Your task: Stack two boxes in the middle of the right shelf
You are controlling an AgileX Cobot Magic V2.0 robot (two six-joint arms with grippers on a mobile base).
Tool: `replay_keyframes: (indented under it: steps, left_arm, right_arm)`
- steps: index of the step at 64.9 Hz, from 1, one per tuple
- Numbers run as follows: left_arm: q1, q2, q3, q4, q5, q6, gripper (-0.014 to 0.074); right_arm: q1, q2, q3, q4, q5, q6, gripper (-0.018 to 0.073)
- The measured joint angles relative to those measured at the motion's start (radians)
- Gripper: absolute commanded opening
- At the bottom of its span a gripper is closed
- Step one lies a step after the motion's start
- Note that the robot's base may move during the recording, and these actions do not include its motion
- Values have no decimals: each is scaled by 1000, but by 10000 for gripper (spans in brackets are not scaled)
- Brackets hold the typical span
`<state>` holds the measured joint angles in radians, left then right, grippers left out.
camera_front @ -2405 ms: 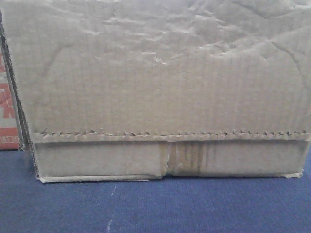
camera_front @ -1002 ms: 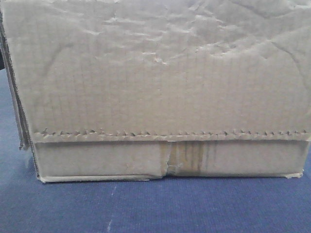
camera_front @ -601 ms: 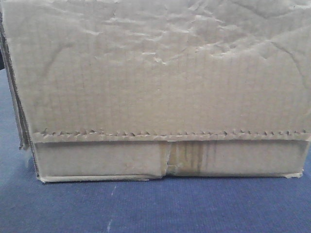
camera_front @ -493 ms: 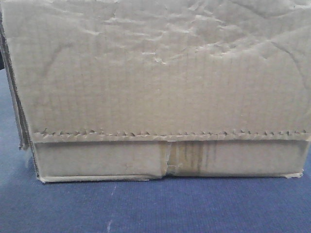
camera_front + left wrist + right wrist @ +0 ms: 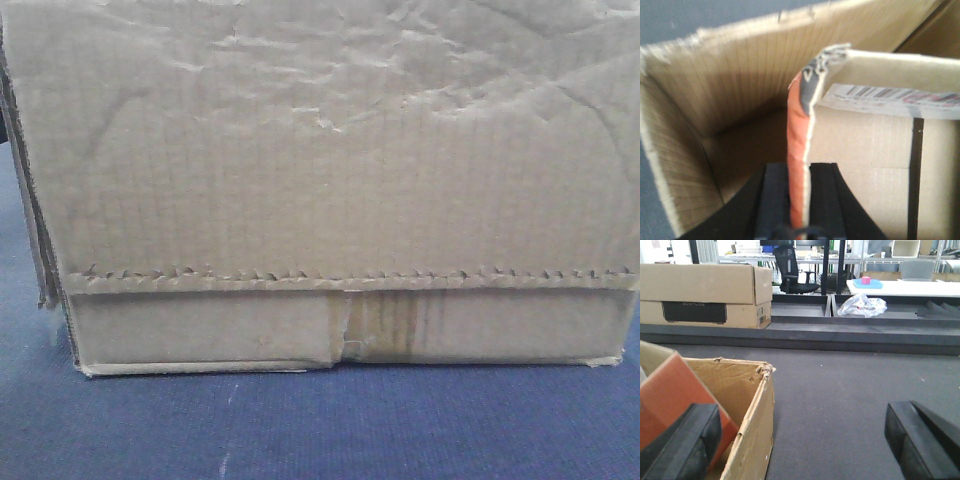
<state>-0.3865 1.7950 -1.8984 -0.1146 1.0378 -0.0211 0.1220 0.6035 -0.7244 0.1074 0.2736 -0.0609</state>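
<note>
A wide, wrinkled brown box (image 5: 330, 180) with a jagged strip line and a stained centre seam fills the front view and rests on blue carpet (image 5: 320, 430). In the left wrist view my left gripper (image 5: 799, 167) is shut on the upright orange-printed wall (image 5: 796, 125) of a box standing inside an open brown carton (image 5: 730, 80). My right gripper (image 5: 800, 415) is open wide. Its left finger (image 5: 685, 445) lies over the orange box (image 5: 670, 390), and the carton's torn wall (image 5: 757, 415) stands between its fingers. The shelf is partly in view.
Dark carpet floor (image 5: 850, 385) stretches to the right of the carton. Beyond it a low dark shelf (image 5: 840, 332) carries another closed carton (image 5: 705, 295) and a crumpled plastic bag (image 5: 862, 305). An office chair (image 5: 790, 270) and a white table (image 5: 910, 287) stand farther back.
A red-and-white printed box at the front view's left edge has gone from sight, leaving blue carpet there. The brown box keeps its place in the frame.
</note>
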Motion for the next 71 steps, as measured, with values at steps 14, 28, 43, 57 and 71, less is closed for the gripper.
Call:
replay_keyframes:
  steps: [14,28,43,57,71]
  left_arm:
    - [0,12,0,2,4,-2,80]
    - [0,10,-2,-3,-4,-5,531]
    - [0,-53,-2,-3,-23,-5,599]
    - [4,-171,-4,8,-11,-5,599]
    - [92,-260,-4,59,115,-5,599]
  right_arm:
    - [0,0,0,2,4,0,570]
    - [0,0,0,4,6,0,570]
    - [0,0,-2,4,28,0,570]
    - [0,35,-109,4,170,0,570]
    - [82,177,-313,4,345,0,570]
